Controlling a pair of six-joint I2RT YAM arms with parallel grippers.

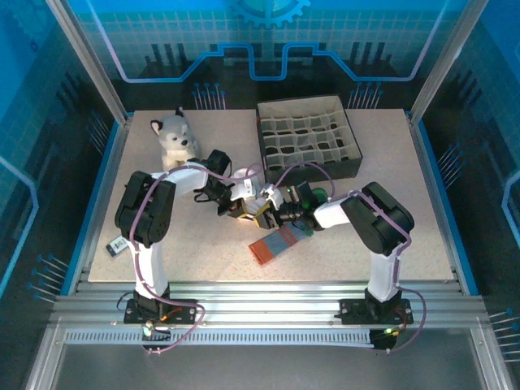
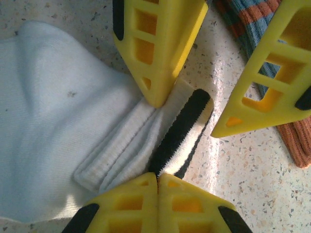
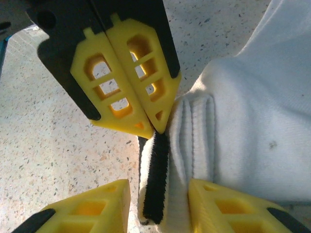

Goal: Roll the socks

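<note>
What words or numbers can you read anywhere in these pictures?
No text can be read for sure.
White tag at the left edge of the table: dark print, too small to read.
Gear sign on the back wall: a picture only, no words showing.
White sock: dark stripes, no label showing.
</note>
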